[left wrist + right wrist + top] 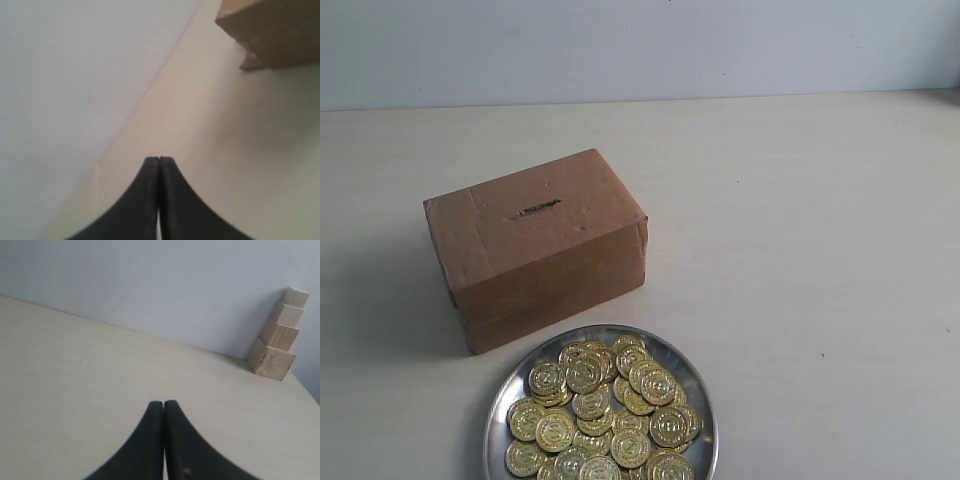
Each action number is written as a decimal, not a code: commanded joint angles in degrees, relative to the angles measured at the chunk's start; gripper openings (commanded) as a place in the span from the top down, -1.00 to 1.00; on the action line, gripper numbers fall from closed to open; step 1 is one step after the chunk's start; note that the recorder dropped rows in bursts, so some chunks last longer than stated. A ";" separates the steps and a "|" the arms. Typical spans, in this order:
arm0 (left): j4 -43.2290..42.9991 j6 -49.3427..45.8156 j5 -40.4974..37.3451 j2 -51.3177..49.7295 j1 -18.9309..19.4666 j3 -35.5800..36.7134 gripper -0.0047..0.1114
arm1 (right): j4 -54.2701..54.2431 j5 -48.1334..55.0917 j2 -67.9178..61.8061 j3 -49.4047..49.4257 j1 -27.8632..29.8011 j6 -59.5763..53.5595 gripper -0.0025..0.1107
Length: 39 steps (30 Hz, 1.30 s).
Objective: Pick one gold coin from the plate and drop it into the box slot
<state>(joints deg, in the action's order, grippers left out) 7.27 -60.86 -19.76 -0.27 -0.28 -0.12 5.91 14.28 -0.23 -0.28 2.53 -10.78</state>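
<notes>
Brown cardboard forms the box (535,250), which sits on the pale worktop (800,250) with the slot (537,209) cut in its top face. The silver plate (670,353), heaped with gold coins (605,415), lies just beside the box's near side. The left gripper (159,161) and the right gripper (164,403) each hang over the worktop with black jaws pressed together, holding nothing.

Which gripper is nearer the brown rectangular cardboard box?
Left, probably. The left gripper has a corner of the box ahead; the right gripper faces stacked pale wooden blocks, with no box in view.
</notes>
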 commanded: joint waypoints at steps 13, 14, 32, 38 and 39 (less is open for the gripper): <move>0.62 37.15 1.04 0.27 -0.31 0.12 0.92 | 0.10 1.16 0.23 0.28 0.20 12.38 0.96; 0.41 37.15 1.04 0.27 -0.31 0.12 0.92 | 0.10 1.71 0.23 0.28 0.20 12.38 0.96; 0.43 47.81 0.69 0.27 -0.31 0.12 0.92 | 0.10 5.55 0.23 0.28 0.20 12.24 0.96; 0.43 47.81 0.69 0.27 -0.31 0.12 0.92 | 0.10 5.55 0.23 0.28 0.20 12.24 0.96; 0.43 47.73 0.69 0.27 -0.31 0.12 0.92 | 0.10 5.55 0.23 0.28 0.20 12.24 0.96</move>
<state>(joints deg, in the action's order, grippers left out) 7.68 -13.51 -19.51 -0.27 -0.28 -0.12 5.81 19.92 -0.23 -0.28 2.53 1.26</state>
